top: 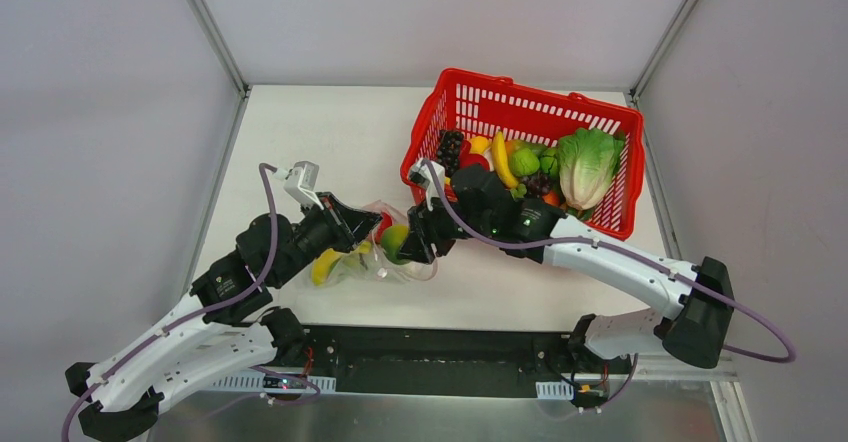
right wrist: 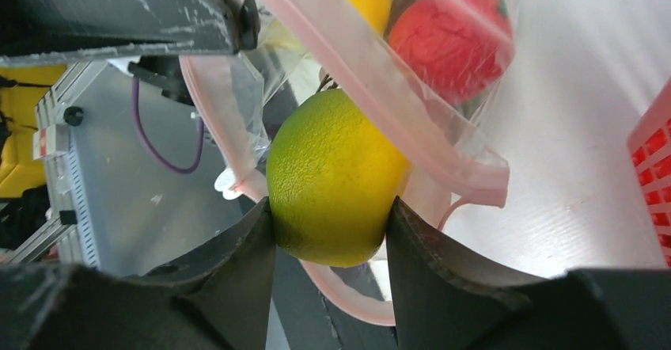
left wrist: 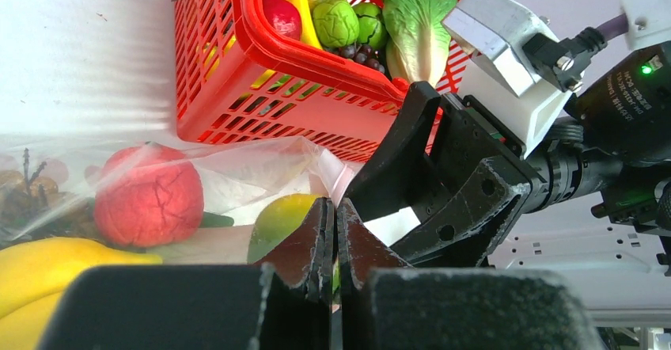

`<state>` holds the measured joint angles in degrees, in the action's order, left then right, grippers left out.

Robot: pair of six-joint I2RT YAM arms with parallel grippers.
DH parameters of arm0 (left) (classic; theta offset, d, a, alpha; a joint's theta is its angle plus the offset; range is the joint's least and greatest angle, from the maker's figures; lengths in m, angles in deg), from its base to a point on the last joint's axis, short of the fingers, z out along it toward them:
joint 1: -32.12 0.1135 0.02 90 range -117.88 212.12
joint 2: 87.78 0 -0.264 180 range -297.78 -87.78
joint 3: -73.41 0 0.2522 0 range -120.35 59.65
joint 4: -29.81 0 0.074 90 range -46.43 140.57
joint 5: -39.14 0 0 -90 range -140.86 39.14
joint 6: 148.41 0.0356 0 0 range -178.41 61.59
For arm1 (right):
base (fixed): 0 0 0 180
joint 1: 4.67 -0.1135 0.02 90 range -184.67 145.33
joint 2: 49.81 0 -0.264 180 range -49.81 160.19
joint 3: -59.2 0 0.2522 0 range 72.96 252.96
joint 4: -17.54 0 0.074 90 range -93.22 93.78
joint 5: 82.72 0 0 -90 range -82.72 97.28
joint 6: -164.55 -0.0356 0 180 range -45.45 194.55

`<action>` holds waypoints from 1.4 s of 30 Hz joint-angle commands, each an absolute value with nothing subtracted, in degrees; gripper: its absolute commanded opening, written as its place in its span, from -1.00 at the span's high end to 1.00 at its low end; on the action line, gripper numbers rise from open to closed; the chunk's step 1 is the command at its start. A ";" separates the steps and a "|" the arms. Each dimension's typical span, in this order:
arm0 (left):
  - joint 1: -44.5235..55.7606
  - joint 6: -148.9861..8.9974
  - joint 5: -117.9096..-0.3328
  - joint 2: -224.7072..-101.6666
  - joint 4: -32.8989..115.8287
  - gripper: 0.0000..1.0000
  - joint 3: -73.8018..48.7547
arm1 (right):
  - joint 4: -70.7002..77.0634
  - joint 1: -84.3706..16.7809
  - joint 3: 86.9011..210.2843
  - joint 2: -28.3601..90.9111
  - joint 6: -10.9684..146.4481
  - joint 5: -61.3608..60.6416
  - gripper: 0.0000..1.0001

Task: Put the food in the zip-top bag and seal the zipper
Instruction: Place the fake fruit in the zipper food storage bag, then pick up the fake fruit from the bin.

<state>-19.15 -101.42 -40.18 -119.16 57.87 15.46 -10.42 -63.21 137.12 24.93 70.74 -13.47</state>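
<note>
top view: zip-top bag lies on the desk at centre frame, between the two arms, its mouth turned to the right.

left pincer: jaws together, clamped on the bag's upper mouth edge. in its own wrist view the fingers meet with only a sliver between them, with clear film at their tips.

right pincer: clamped on a green-yellow round fruit, one pad on each side.

zipper crosses the right wrist view diagonally from upper left to right, passing over the fruit's top. the other lip loops under the fruit, so the fruit sits between the two lips, right at the rim.

inside the bag: round red fruit; yellow banana bunch at the bag's lower left end.

red basket sits upper right, its near left corner just beside the right wrist, apart from the bag. white desk shows left of and above the bag.
</note>
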 commanded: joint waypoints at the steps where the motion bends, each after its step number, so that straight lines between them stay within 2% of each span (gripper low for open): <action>1: -18.66 -101.89 -41.19 -118.21 53.59 1.00 14.43 | -5.87 -64.33 140.25 24.75 71.64 -7.24 0.06; 6: -18.64 -101.70 -41.40 -117.93 53.12 1.00 14.14 | -3.25 -64.55 139.53 24.94 70.74 -9.14 -0.29; 11: -18.66 -101.57 -41.97 -117.67 52.01 1.00 14.20 | -2.55 -64.61 139.01 24.27 70.50 -12.90 -0.44; 20: -18.62 -101.81 -41.26 -116.99 52.48 1.00 14.89 | 0.91 -64.51 136.56 16.38 70.95 -10.46 -0.38; 26: -18.65 -101.83 -40.55 -116.46 53.50 1.00 14.99 | 2.31 -64.26 134.80 9.20 74.05 8.49 -0.40; 29: -18.65 -101.75 -40.70 -116.52 53.45 1.00 14.98 | -0.83 -62.45 136.44 9.86 73.58 20.82 -0.41; 31: -18.68 -101.72 -40.85 -116.52 53.41 1.00 14.95 | -4.02 -59.63 138.11 11.10 71.23 24.10 -0.41; 36: -18.68 -101.75 -40.83 -115.64 53.53 1.00 15.53 | -9.56 -48.48 139.77 13.46 63.28 19.87 -0.42; 42: -18.65 -101.65 -41.02 -115.38 53.83 1.00 15.36 | -14.97 -40.11 140.29 15.92 59.93 16.81 -0.47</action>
